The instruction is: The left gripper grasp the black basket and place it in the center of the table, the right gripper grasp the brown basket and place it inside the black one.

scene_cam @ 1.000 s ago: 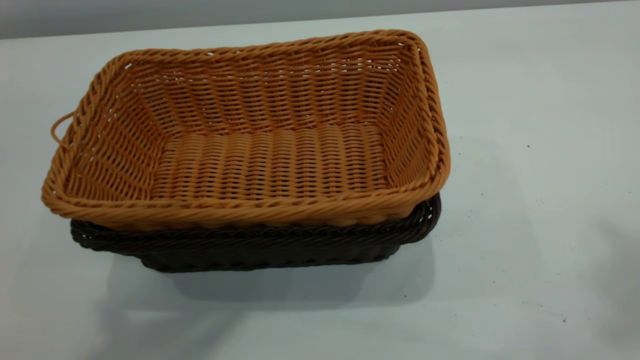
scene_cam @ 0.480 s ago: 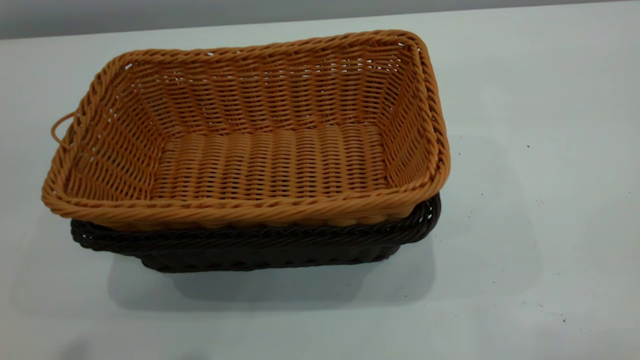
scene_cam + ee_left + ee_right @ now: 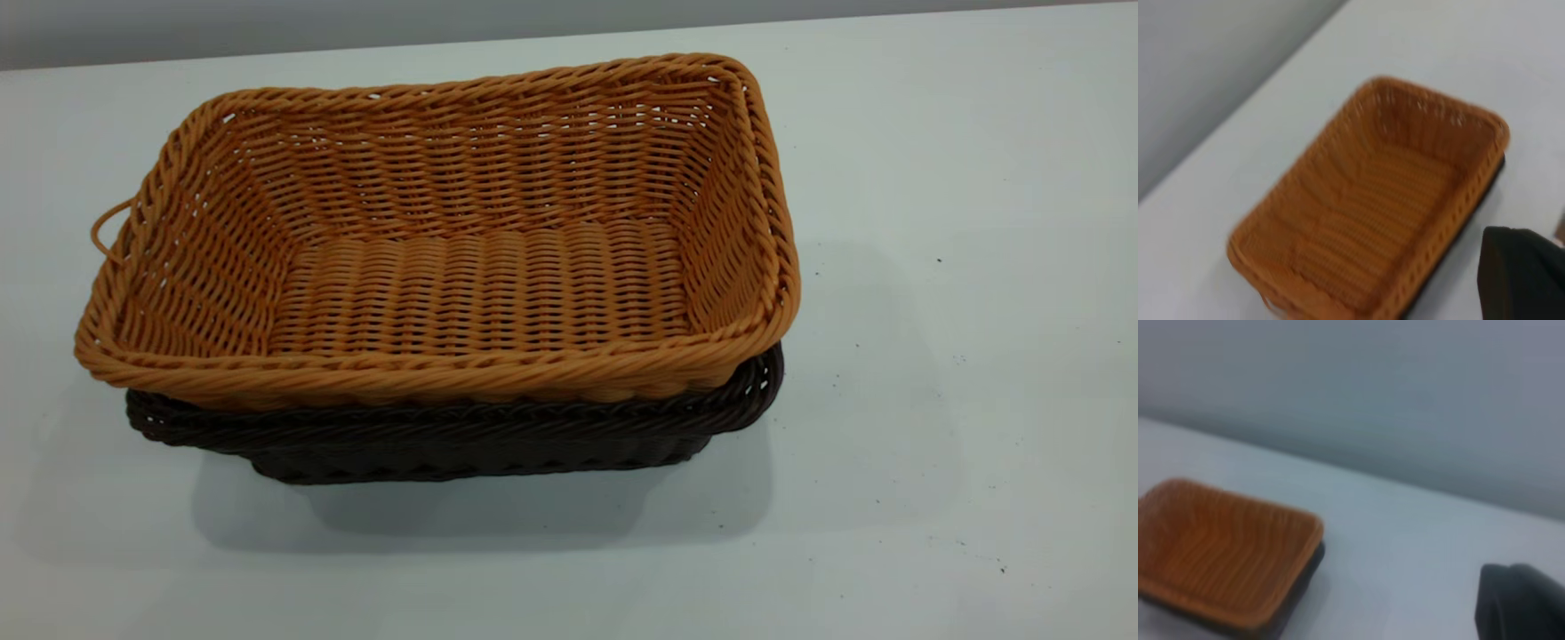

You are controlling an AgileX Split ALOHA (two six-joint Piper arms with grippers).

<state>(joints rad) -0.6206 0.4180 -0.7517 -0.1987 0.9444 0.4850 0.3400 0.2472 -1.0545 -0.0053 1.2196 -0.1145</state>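
brown basket (image 3: 480, 284) (nested) in black basket (image 3: 462, 440)

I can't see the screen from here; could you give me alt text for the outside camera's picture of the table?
An orange-tan brown basket sits nested inside a black basket on a pale table. Only the dark basket's rim and lower wall show beneath it. The brown basket is empty, a small loop sticks out of its left end, and no robot arm appears in this view.

The brown basket (image 3: 462, 267) sits nested inside the black basket (image 3: 462, 440), which stands on the table (image 3: 933, 222), left of middle.
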